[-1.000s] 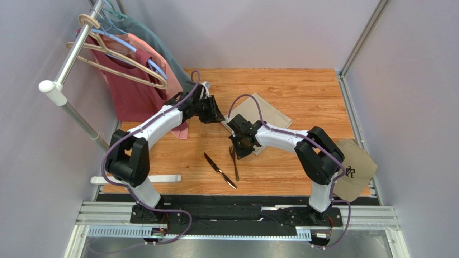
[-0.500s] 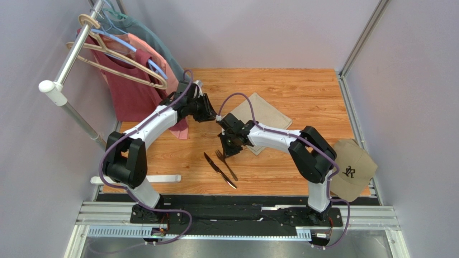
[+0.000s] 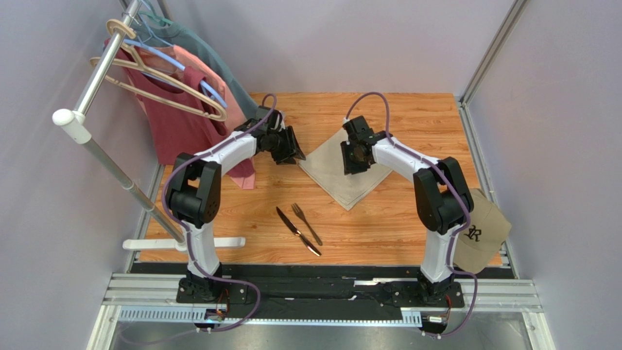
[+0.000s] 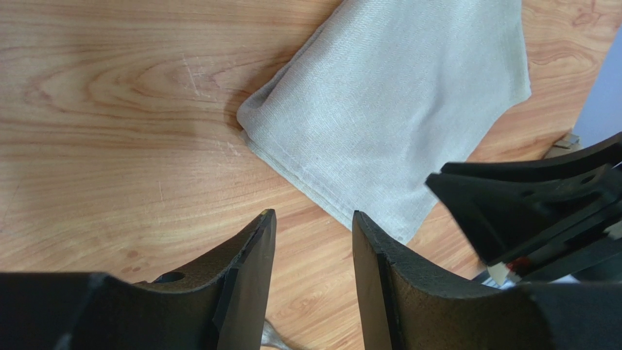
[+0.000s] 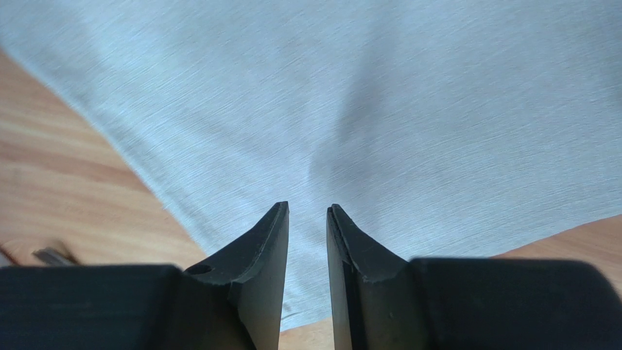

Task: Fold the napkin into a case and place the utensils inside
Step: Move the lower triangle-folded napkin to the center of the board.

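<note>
Standing by the rig, I see the soft beige-tan cloth napkin (image 3: 343, 182) lying flat on the wooden bench (image 3: 409, 219), turned like a diamond with one corner aimed at the left fingers (image 4: 252, 255). Those fingers are spread with a clear gap and grip nothing. They sit just beside that corner, so the cloth lies ahead of them and off to their right, and its hemmed edge runs slantwise away from the tips. The corner seems to show a doubled layer, though I cannot be sure. The right fingers (image 5: 266, 248) are parted only a little and pinch nothing. They hang straight over the middle of the napkin, cloth filling the view beyond their tips, and I cannot tell whether they touch it. The slim dark metal fork (image 3: 306, 222) and slim dark metal knife (image 3: 297, 232) lie close together back toward the arm bases, well apart from both sets of fingers. Their long axes run from far-left to near-right. No pouch is formed yet, I judge. The right arm has the cloth beneath it, while the left arm has the corner a fold would start from.
</note>
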